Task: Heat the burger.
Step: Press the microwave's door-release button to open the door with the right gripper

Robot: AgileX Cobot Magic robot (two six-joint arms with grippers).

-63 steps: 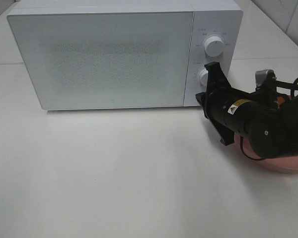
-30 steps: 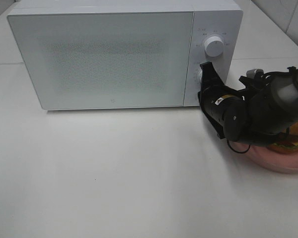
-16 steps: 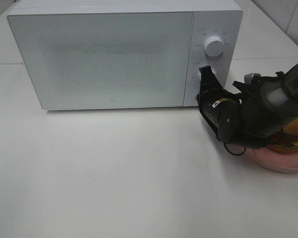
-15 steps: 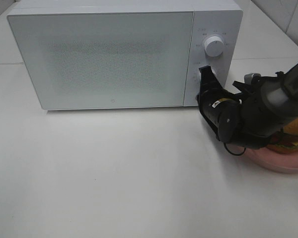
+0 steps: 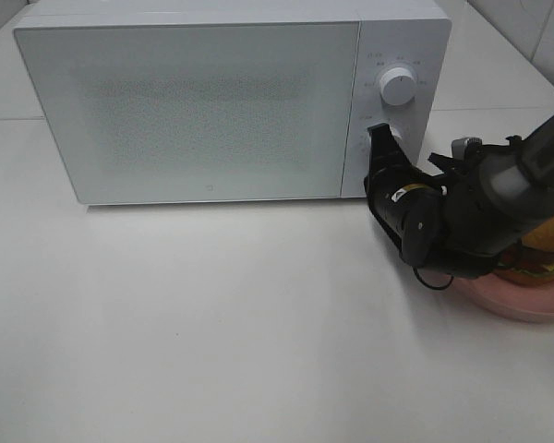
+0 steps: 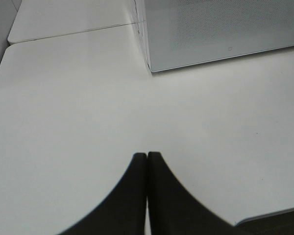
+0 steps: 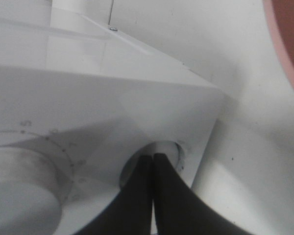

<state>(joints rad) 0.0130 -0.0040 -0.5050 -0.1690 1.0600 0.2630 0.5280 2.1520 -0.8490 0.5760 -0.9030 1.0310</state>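
Microwave [image 5: 194,111] white, door with a fine grey dot pattern. Upper knob [image 5: 398,87] white, small grey tick marks around it. Table [image 5: 212,323] plain white. Plate [image 5: 526,303] pink. Burger [image 5: 547,245]: golden-brown bun, green and red layers under it. Right gripper [image 7: 149,157] black. Arm [image 5: 485,212] black, with a small yellow label [image 5: 404,193]. Left gripper [image 6: 147,154] black.

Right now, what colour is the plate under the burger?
Pink: the plate under the burger shows best in the exterior high view.
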